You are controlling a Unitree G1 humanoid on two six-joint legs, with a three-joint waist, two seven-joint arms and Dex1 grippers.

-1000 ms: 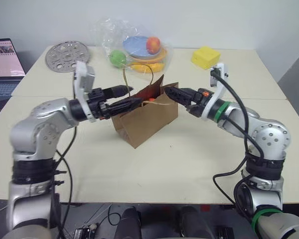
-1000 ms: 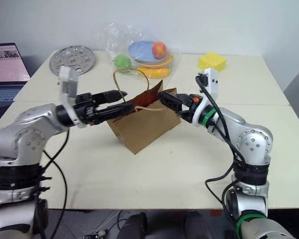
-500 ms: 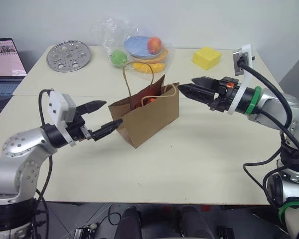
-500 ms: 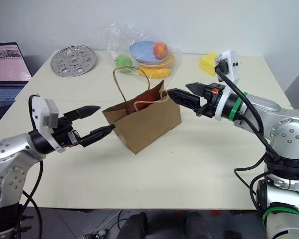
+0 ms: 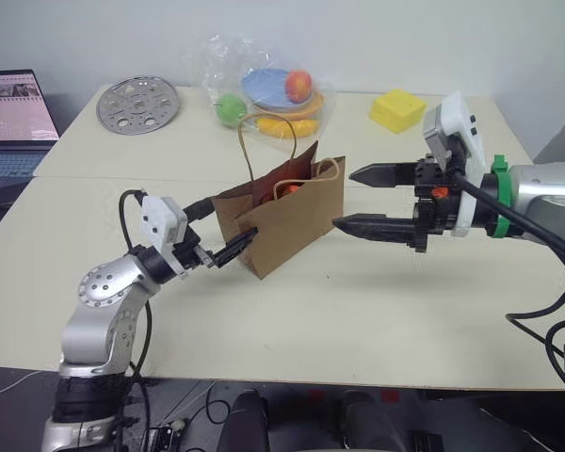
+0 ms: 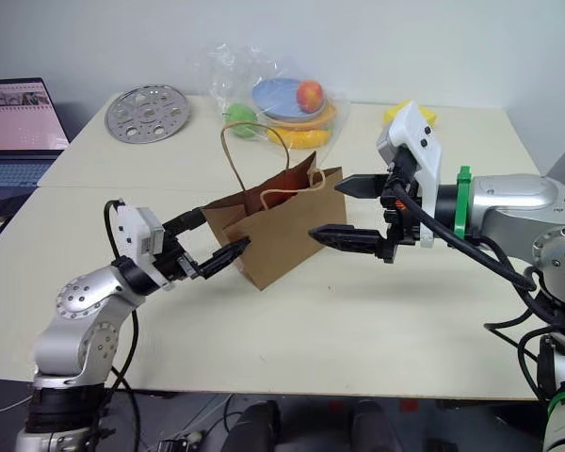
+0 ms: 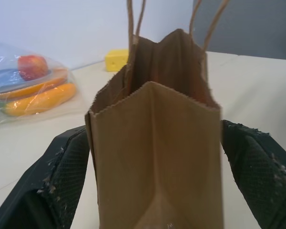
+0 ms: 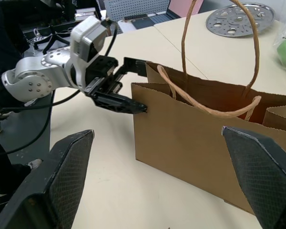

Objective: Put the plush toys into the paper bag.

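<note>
My left gripper is spread wide, and the narrow end of the paper bag stands between its two fingers; from the left wrist view the bag's end panel sits in the gap with a black finger on either side, close to the paper, though I cannot tell whether either one touches it. My right gripper is also released and empty, its fingers stacked one above the other and pointing at the opposite end of the bag, just beside it but apart from it. The bag stands upright on the cream table, mouth open, its twine handles rising above the rim. Inside the mouth I can see a patch of orange, which may be a plush toy, but I cannot make out what it is. Behind the bag, well apart, lies a clear plastic bag of toy fruit, with a yellow block to its right and a perforated metal disc to its left. A laptop sits at the far left edge.
</note>
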